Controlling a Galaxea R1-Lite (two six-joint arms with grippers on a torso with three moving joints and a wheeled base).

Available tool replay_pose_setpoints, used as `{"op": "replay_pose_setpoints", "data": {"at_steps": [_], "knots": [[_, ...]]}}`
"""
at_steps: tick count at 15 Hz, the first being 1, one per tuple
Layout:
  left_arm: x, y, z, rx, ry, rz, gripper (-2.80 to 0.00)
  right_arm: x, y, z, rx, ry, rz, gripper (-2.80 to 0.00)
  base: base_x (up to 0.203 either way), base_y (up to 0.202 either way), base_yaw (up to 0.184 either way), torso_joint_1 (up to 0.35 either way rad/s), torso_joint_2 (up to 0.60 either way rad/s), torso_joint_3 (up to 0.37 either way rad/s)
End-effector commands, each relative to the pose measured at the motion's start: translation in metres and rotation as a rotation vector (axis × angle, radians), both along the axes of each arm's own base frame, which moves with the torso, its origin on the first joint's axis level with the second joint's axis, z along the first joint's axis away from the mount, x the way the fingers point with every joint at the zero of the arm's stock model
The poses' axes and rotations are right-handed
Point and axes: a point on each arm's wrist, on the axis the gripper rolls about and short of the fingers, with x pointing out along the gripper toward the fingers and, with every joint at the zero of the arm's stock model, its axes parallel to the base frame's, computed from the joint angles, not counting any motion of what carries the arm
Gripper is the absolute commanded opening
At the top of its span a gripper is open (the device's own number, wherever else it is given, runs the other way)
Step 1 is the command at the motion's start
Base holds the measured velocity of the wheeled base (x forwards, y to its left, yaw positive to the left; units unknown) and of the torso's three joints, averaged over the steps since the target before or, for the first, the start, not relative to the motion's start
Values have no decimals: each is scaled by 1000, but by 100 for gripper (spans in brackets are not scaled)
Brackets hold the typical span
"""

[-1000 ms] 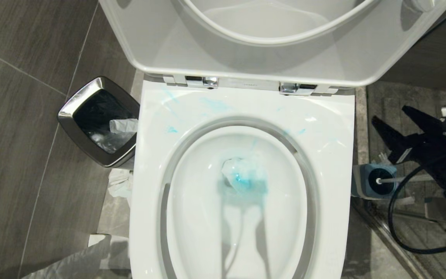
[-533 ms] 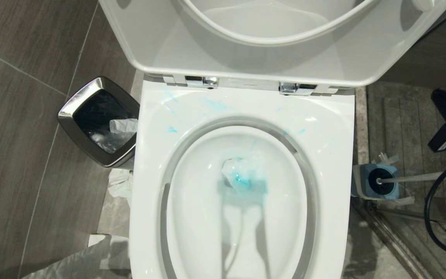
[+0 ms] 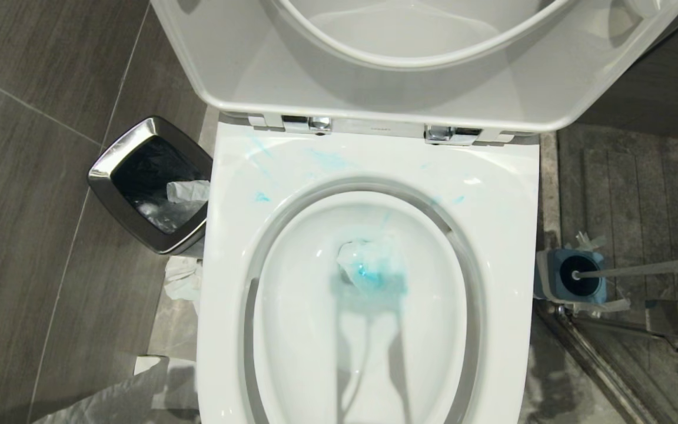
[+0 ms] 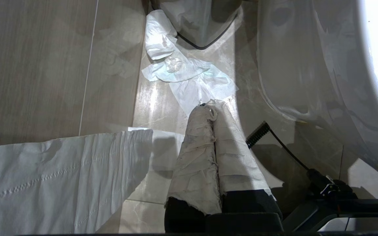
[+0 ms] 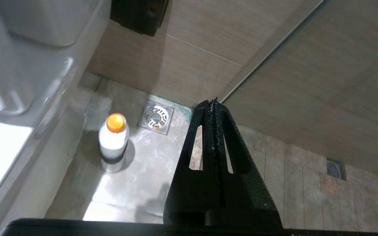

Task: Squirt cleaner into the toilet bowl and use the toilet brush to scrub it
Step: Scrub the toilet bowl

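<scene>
Cropping toilet brush (image 3: 645,271) handle at frame edge, bristles hidden inside holder (image 3: 571,275)

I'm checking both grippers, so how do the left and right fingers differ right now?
The left gripper has fingers wrapped in white paper, while the right gripper has bare black fingers. The left points at crumpled tissue on the floor, the right toward a floor drain and an orange-capped bottle. Both are shut and hold nothing.

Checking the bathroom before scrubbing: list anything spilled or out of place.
Turquoise cleaner smears streak the toilet bowl's rim rather than staying in the basin. Crumpled tissue lies on the floor beside the steel bin, and more cleaner pools in the basin.
</scene>
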Motion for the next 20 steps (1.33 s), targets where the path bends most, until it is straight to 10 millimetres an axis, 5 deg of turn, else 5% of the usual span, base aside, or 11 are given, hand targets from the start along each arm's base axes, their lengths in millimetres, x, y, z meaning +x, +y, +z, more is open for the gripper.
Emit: {"op": "replay_pose_setpoints", "data": {"at_steps": [1,6,9,13,20], "knots": [[1,0,-2,0,7,1,-280,-16,-1,-4,-3,-15,-2,-280,0,0,0,0,0,0],[1,0,-2,0,7,1,-280,-24,4,-36,-64,147,136,-280,0,0,0,0,0,0],[1,0,-2,0,7,1,-280,-47,-1,-59,-58,292,248,-280,0,0,0,0,0,0],[1,0,-2,0,7,1,-280,-75,-2,-81,194,480,503,-280,0,0,0,0,0,0],[1,0,-2,0,7,1,-280,-63,2,-88,450,592,621,-280,0,0,0,0,0,0]]}}
